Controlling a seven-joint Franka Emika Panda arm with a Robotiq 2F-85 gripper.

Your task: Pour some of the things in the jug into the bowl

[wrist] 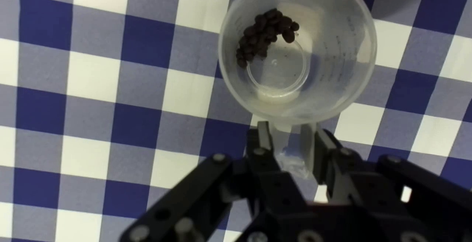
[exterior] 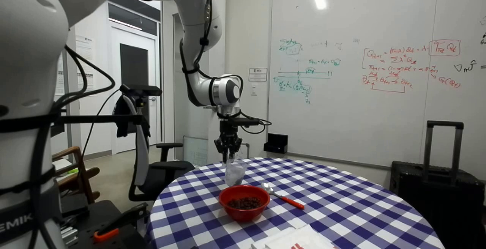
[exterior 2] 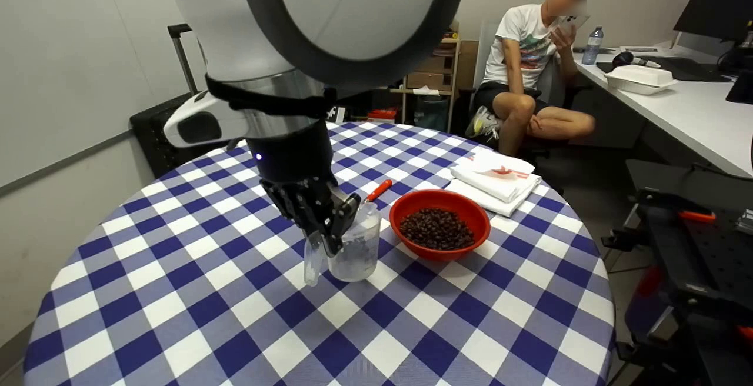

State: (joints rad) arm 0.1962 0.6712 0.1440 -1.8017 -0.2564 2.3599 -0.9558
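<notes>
The gripper (wrist: 293, 143) stands at a narrow gap, its fingers (wrist: 264, 138) clamped on either side of the handle (wrist: 308, 148) of the clear jug (wrist: 326, 44), which lies at 12 o'clock from them in the wrist view, dark beans (wrist: 258, 37) bunched inside at 10 o'clock. In an exterior view the red bowl (exterior 2: 469, 214), holding more beans (exterior 2: 436, 230), is just beside the jug, between 2 and 3 o'clock.

Round table (exterior 2: 599, 295) under checked cloth (exterior 2: 223, 292), with bowl (exterior: 245, 215), spoon (exterior: 285, 199), napkins (exterior 2: 494, 185).
</notes>
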